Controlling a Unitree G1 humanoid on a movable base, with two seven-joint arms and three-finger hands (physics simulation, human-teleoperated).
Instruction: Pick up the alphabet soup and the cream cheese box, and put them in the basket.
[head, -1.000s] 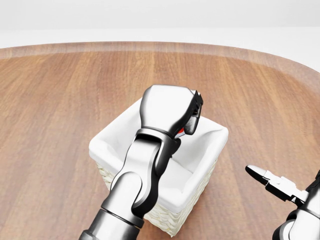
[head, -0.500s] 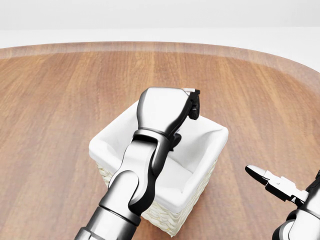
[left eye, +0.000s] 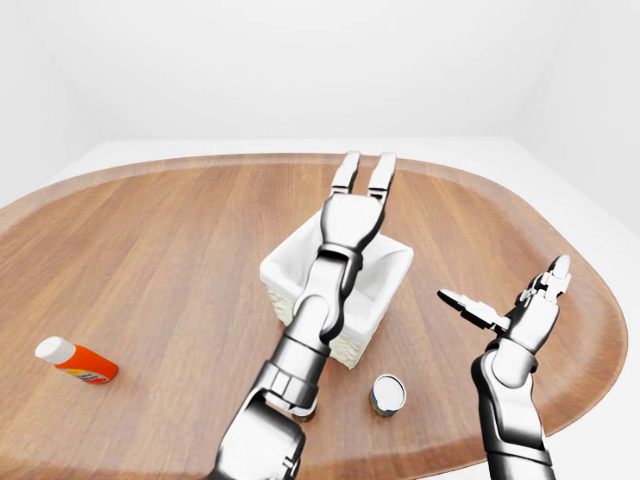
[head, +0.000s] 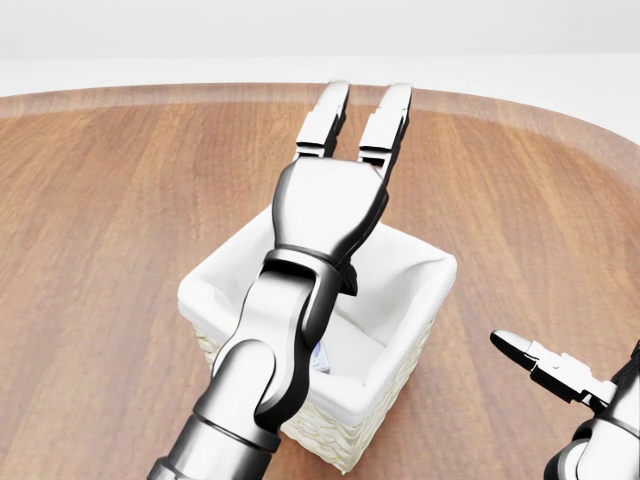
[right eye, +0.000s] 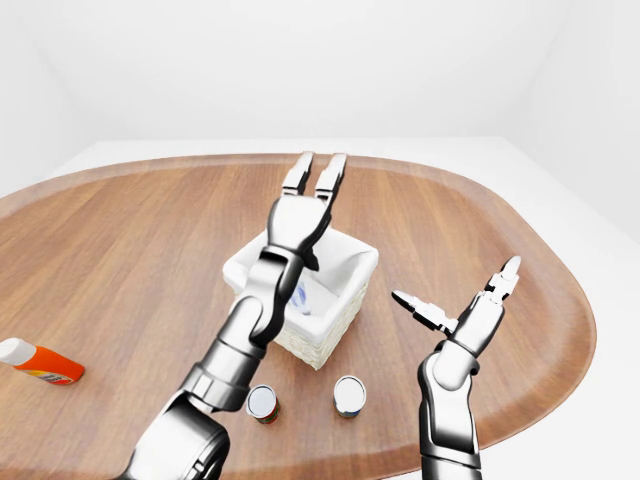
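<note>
The left robot hand (head: 350, 125) is extended above the basket (head: 225, 275), fingers (head: 322, 120) straight, spread and holding nothing, which is the posture expected directly above a drop point. A blue-and-white item (right eye: 300, 297) lies inside the basket on its white lining; judging by the task it is probably one of the two target objects, but the arm covers most of it and its identity cannot be confirmed. The right robot hand (left eye: 505, 300) is held raised, well to the right of the basket in the left-eye view, fingers splayed wide and empty, clear of all objects. Two small cans stand on the bench (left eye: 150, 260) below the basket in the right-eye view: one can with a reddish-brown wall (right eye: 262, 403) just beside the left arm, and a second can with a dark wall (right eye: 348, 396) to its right. Either could be the alphabet soup; the labels are too small to read. An orange bottle with a white cap (left eye: 76, 361) lies on its side at the far left, well apart from everything else. The left forearm crosses over the basket and partly screens the reddish can, so that arm is judged to need clearing away for any reach to the cans.
</note>
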